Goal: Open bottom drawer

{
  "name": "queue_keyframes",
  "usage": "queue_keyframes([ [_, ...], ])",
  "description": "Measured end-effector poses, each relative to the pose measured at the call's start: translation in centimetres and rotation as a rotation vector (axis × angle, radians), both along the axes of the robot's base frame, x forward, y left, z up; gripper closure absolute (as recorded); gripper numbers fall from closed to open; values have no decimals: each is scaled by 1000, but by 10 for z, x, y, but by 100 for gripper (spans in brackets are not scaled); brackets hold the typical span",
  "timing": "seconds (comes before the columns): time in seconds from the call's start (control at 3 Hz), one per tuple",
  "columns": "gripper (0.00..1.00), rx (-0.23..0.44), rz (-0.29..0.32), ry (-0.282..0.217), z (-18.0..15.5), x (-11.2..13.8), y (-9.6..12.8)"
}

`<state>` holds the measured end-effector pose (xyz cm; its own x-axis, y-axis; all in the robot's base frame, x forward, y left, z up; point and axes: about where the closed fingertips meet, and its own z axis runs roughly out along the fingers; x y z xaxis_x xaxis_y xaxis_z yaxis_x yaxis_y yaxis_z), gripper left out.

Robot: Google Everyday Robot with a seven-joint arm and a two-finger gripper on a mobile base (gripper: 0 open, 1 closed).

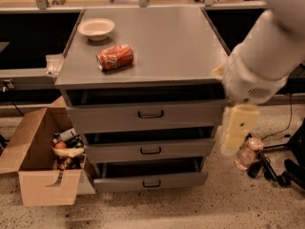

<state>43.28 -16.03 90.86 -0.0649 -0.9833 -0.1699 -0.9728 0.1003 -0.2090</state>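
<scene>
The grey cabinet [143, 51] has three drawers. The bottom drawer [119, 182] is the lowest, narrowest front, with a small dark loop handle [151, 183]. It stands slightly out, with a dark gap above it. My gripper [237, 132], pale yellow under the white arm [267, 56], hangs at the cabinet's right front corner. It is level with the middle drawer [150, 150], above and to the right of the bottom drawer's handle, and touches no handle.
A white bowl [96, 28] and a red can [115, 57] lying on its side are on the cabinet top. An open cardboard box [43, 175] of items stands on the floor at the left. A clear bottle [248, 154] and dark stand legs [281, 173] are at the right.
</scene>
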Motion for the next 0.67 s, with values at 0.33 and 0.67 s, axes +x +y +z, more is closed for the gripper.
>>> queue_keyframes([
  [0.33,0,20,72,64,-66,-8,32],
  [0.67,0,58,92,154,-159,-8,40],
])
